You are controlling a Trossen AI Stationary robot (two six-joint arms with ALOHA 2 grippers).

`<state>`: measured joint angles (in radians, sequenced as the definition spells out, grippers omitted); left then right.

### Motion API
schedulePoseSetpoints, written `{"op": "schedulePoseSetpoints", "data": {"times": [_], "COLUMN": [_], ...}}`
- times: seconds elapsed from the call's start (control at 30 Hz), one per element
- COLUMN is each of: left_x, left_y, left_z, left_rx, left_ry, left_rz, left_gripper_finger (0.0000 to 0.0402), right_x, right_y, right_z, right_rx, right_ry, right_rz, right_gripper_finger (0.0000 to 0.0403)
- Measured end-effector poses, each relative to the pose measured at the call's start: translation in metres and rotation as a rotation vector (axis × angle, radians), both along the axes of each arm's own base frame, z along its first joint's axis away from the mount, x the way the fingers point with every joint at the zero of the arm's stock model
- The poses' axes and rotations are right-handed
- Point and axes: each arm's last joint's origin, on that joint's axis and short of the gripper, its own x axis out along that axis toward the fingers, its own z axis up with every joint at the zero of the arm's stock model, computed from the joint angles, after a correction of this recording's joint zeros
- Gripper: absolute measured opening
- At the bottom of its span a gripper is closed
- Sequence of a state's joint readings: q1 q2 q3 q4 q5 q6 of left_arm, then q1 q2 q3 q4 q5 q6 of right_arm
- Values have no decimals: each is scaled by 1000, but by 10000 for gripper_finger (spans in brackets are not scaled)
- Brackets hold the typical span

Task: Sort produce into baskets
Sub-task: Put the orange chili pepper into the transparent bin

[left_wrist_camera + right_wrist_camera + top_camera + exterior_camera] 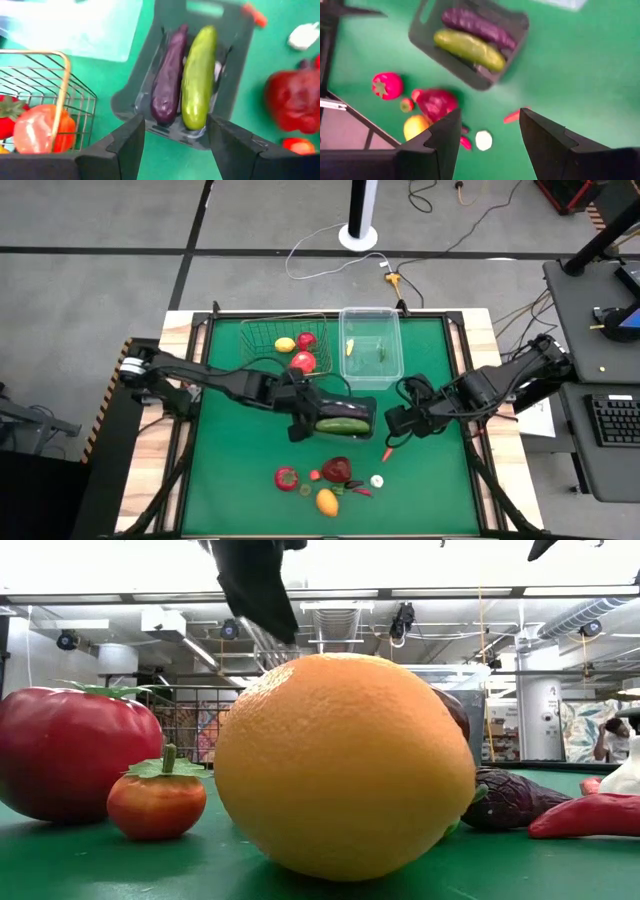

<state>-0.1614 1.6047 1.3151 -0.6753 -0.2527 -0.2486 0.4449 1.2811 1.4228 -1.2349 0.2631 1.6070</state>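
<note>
Nearest the low camera: orange fruit (345,765), filling the middle of the view, with small red tomato (157,798) and large dark-red tomato (75,752) beside it on green mat (230,470). Landmark for all places: dark tray (345,418), mid-table. Inside tray: cucumber (199,76) and eggplant (169,75), side by side, touching. Beyond tray, toward far edge: wire basket (262,340) with lemon (285,345) and two red round fruits (303,361); clear tub (371,345) just beside basket, two small items inside, too small to identify. On near side of tray, unsorted: red fruit with green cap (287,478), dark-red piece (337,470), white garlic (377,480), a few chilies (360,491), plus orange fruit; one more orange-red chili (387,451) near tray's right corner. Judged roughly half done: about seven items binned, about as many left on mat. Left gripper (175,140) above tray's near-left edge, jaws parted about halfway, nothing between fingers, no contact visible; reads as a release just made. Right gripper (487,137) just right of tray, jaws parted about halfway, empty, hanging over mat near loose chili and garlic. Next pick probably from near cluster; tiny chilies likely hardest to pinch.
</note>
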Motion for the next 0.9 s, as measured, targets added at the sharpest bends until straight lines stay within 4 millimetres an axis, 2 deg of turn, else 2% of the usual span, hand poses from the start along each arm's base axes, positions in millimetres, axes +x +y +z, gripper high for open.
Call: {"op": "schedulePoseSetpoints", "data": {"times": [0.2, 0.33, 0.5, 0.6, 0.73, 0.9], "left_x": [-25, -45, -69, -80, -91, -95], "left_y": [4, 9, 14, 16, 18, 18], "left_z": [40, 66, 90, 99, 105, 102], "left_rx": [-1, 11, 20, 20, 2, -14], "left_ry": [-141, -239, -336, -371, -384, -364], "left_rz": [53, 91, 130, 139, 154, 171], "left_gripper_finger": [191, 191, 191, 191, 191, 191], "right_x": [16, 31, 42, 44, 43, 36], "right_y": [25, 43, 54, 56, 56, 51], "right_z": [-27, -53, -88, -108, -130, -161], "right_rx": [80, 124, 130, 131, 157, 184], "right_ry": [66, 162, 314, 373, 355, 336], "right_rz": [5, 18, 39, 35, 31, -23], "right_gripper_finger": [192, 192, 192, 192, 192, 192]}}
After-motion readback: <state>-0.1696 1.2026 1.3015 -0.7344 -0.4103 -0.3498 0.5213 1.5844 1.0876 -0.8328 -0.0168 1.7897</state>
